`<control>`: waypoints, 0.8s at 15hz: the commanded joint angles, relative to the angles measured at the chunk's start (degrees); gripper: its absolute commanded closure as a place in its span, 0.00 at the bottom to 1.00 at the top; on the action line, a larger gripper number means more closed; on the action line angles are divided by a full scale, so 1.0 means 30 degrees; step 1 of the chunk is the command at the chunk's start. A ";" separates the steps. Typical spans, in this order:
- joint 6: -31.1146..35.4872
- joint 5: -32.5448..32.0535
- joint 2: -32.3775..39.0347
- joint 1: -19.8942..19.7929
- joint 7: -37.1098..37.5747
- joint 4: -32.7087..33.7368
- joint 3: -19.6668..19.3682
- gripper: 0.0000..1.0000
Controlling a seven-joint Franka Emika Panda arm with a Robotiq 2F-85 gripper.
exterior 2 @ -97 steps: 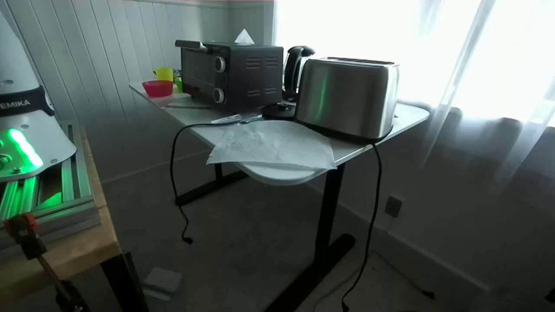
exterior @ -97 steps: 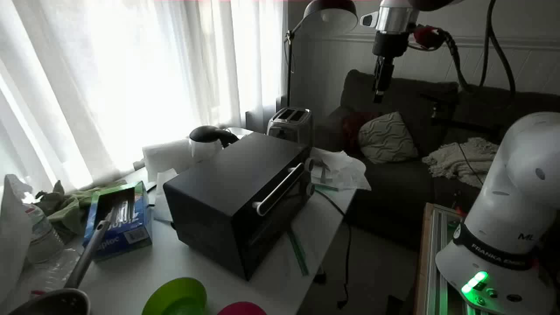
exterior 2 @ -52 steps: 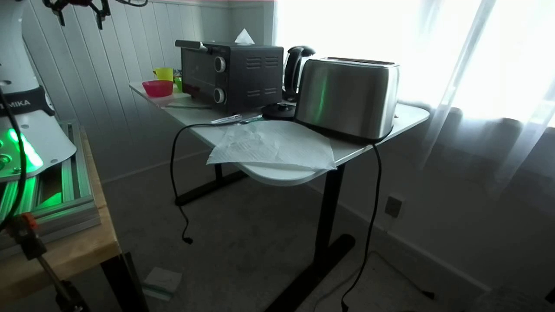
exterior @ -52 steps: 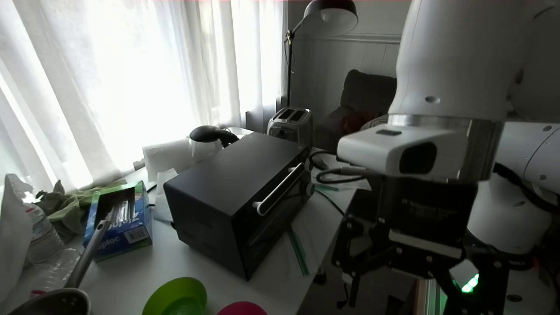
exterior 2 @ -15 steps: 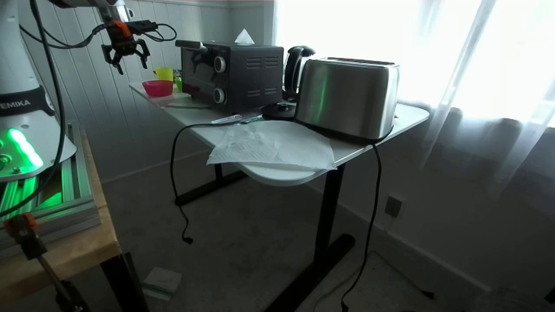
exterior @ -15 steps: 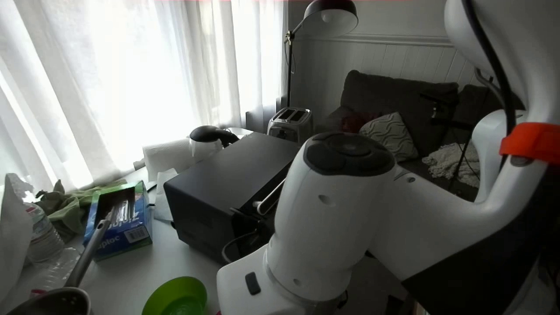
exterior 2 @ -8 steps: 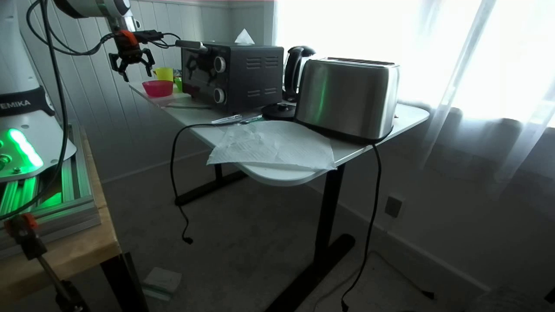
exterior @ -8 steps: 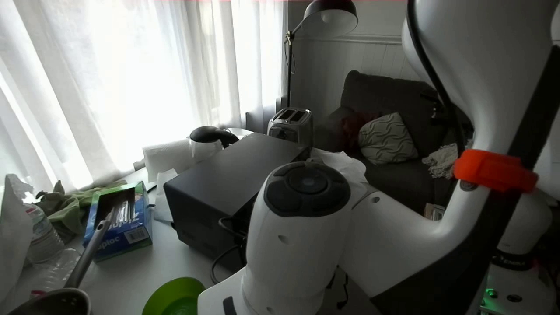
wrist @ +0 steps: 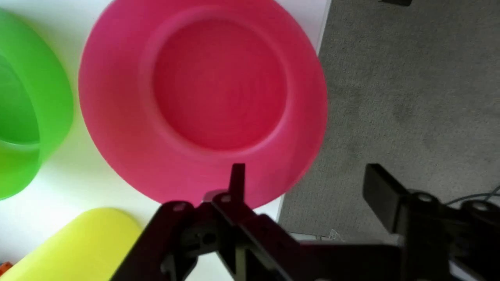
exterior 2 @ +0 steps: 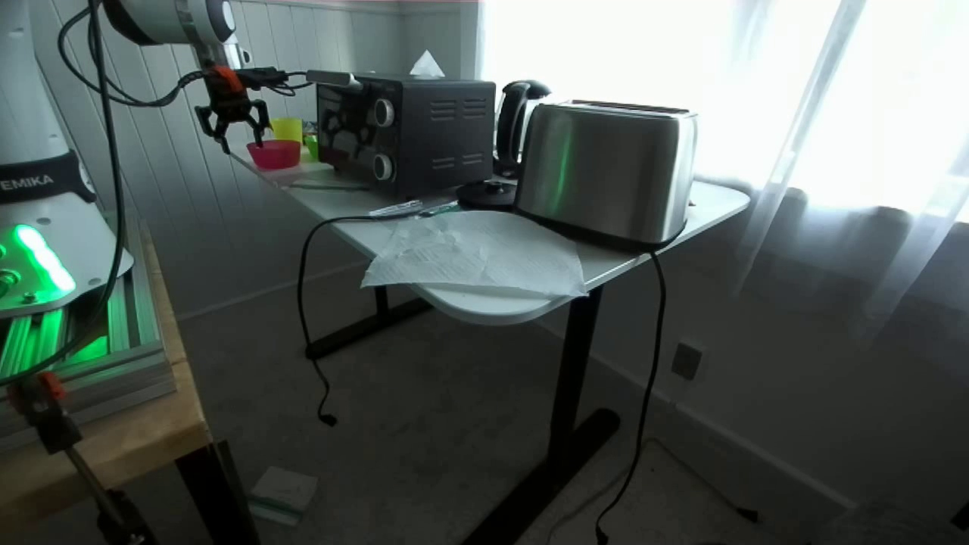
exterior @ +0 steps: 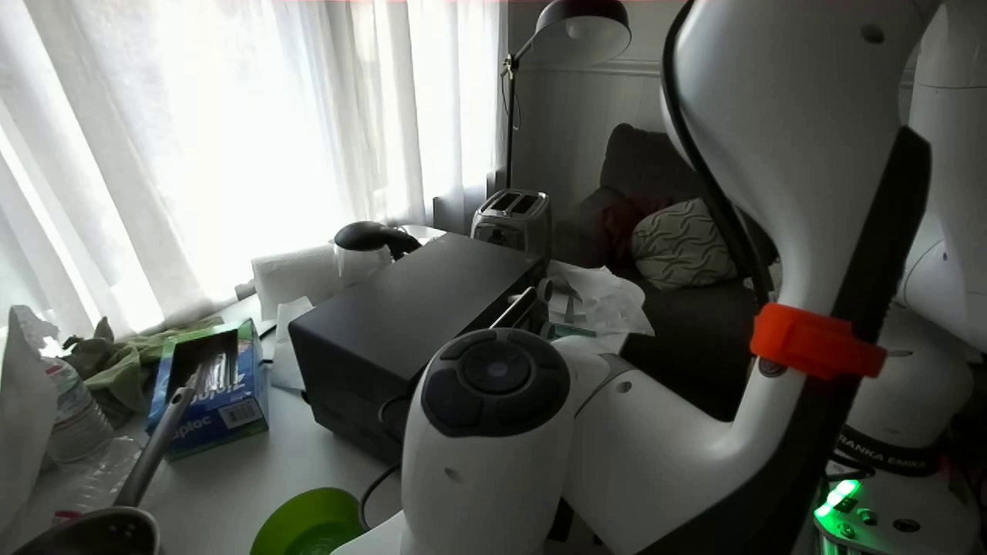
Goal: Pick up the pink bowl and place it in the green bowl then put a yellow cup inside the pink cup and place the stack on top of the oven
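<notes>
Lower than a moment ago, the gripper (wrist: 306,169) hangs with fingers spread, one over the pink bowl (wrist: 220,86) and one beyond its rim, while that bowl sits on the table (wrist: 72,185) with the green bowl (wrist: 47,101) just beside it and the yellow cup (wrist: 82,248) near it.

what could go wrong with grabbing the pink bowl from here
In the wrist view, the pink bowl overlaps the edge of the table, so a nudge might tip it to the floor. The open gripper seems to straddle its rim, so a shallow pinch could let it slip. The yellow cup is close by and might get knocked.
</notes>
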 commanded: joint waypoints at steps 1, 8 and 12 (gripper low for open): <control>-0.0476 -0.0605 0.0614 -0.0549 0.0503 0.0603 0.0382 0.53; -0.0681 -0.0585 -0.0209 -0.1033 0.0912 -0.0058 0.0274 1.00; -0.0910 -0.0663 -0.0892 -0.1218 0.1181 -0.0211 0.0235 1.00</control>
